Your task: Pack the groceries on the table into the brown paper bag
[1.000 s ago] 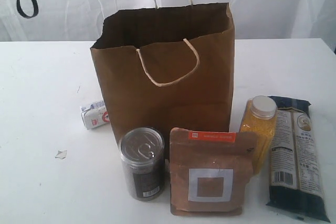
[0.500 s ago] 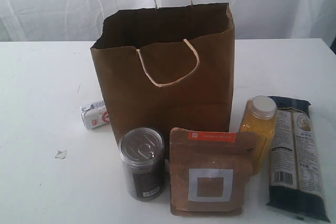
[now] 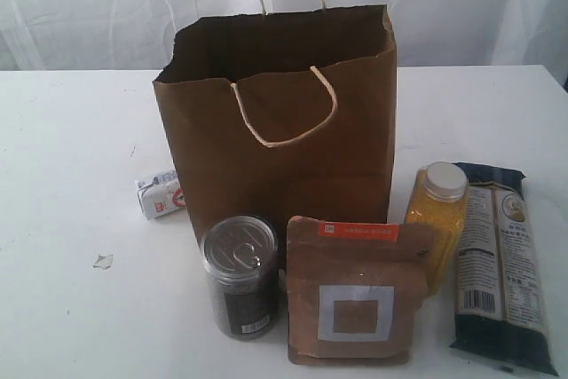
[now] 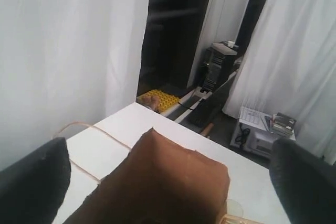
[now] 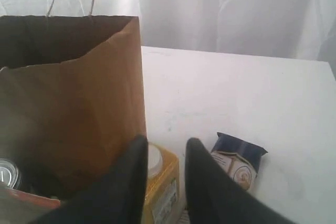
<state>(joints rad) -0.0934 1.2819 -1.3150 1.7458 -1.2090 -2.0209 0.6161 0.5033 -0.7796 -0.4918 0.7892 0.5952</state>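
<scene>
Groceries [image 3: 355,299] — five, apparently — by one brown paper bag [image 3: 284,157]; left gripper [image 4: 168,182] gapes, right gripper [image 5: 165,177] barely parted, both empty.

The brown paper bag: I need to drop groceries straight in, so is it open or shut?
Open. The brown paper bag stands upright, its rim spread wide and the dark inside showing in the exterior view.
</scene>
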